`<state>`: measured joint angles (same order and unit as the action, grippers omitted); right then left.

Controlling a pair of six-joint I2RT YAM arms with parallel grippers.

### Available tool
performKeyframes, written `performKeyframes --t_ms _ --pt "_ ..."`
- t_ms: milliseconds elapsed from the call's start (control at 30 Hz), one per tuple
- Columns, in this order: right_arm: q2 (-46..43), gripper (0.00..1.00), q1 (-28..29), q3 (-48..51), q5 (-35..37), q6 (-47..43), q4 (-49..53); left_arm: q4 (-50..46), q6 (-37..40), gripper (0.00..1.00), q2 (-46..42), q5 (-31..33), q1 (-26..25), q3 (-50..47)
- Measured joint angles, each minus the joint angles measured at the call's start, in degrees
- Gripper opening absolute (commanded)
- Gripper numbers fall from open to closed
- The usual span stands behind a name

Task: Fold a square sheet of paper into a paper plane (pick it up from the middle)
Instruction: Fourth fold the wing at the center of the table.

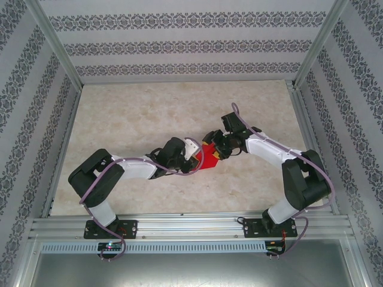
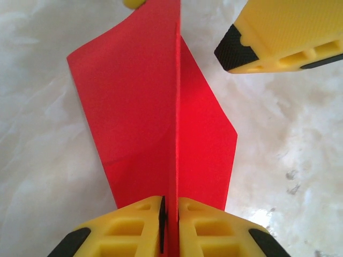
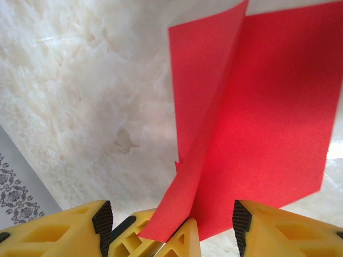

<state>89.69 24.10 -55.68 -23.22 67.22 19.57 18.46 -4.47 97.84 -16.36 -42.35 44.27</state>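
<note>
Paper (image 2: 139,107): thin, light, probably floppy away from its creases and easy to crumple. The best hold is likely the stiffer centre fold, near the middle. It is bright red and creased to a pointed shape, with an upright ridge and two wings, low over the worktop (image 2: 43,160) between the arms. Left gripper (image 2: 163,225) is clamped on the ridge. Right gripper (image 3: 171,214) has its jaws apart, straddling the other end.

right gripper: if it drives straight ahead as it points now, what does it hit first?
The red paper: its raised fold lies straight ahead between the right gripper's open fingers, depth unclear.
</note>
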Motion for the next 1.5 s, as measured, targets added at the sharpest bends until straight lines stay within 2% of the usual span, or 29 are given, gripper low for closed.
performKeyframes --t_ms 333,700,1033,1500 --pt "-5.64 0.63 -3.63 10.08 -1.40 -8.70 -7.26 -5.29 -6.01 0.13 1.84 -1.68 -0.04 3.15" --pt "-8.83 0.60 -3.74 15.96 -0.11 -10.67 -12.22 -11.82 -11.04 0.08 5.57 -1.16 -2.29 8.22" --pt "-3.65 0.54 -3.74 17.81 -5.18 -12.61 -20.96 -17.92 -17.11 0.07 6.84 -2.08 -2.60 12.37" --pt "2.91 0.52 -3.74 17.05 -6.97 -15.19 -22.86 -19.45 -23.80 0.10 7.98 -4.90 -2.60 13.75"
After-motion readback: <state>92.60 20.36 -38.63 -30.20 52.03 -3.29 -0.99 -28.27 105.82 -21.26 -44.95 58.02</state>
